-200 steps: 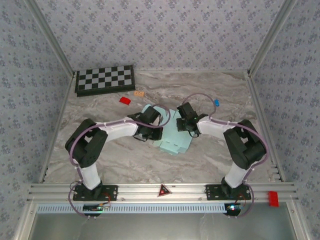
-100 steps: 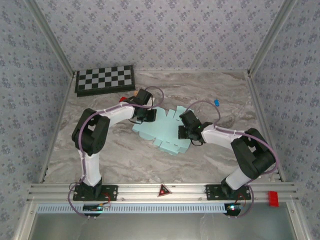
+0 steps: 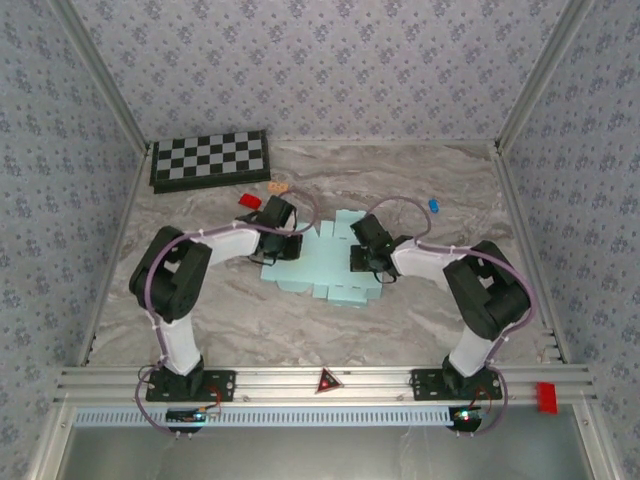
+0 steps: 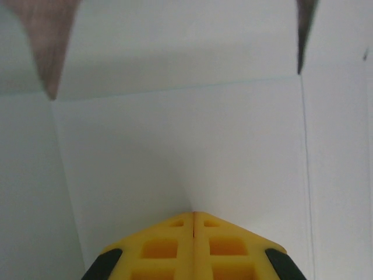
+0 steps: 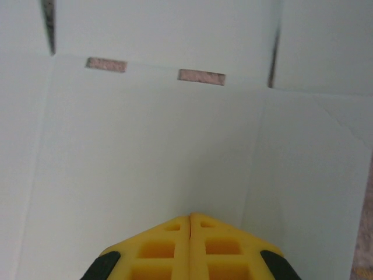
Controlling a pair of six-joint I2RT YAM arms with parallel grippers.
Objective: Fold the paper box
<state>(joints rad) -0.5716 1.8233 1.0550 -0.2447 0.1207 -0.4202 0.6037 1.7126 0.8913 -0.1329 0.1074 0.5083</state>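
Marbled grey tabletop (image 3: pixel 250 320) enclosed by floral-patterned walls (image 3: pixel 330 70), evenly lit.

Place: a robot test cell, the kind found in a lab or workshop (not a home, despite the wallpaper)
Walls: flower-patterned panels (image 3: pixel 320 70) closing in the left, back and right sides
Frame: bare aluminium rails (image 3: pixel 300 381) along the near edge and up the corners
Machines: left arm (image 3: pixel 175 285) and right arm (image 3: pixel 487 290) bolted to the rail, with cables looped along them
Table: marble-look top (image 3: pixel 250 320) with loose props on it: a checkerboard (image 3: pixel 210 158), a red block (image 3: pixel 249 201) and a flat paper box (image 3: pixel 330 265)
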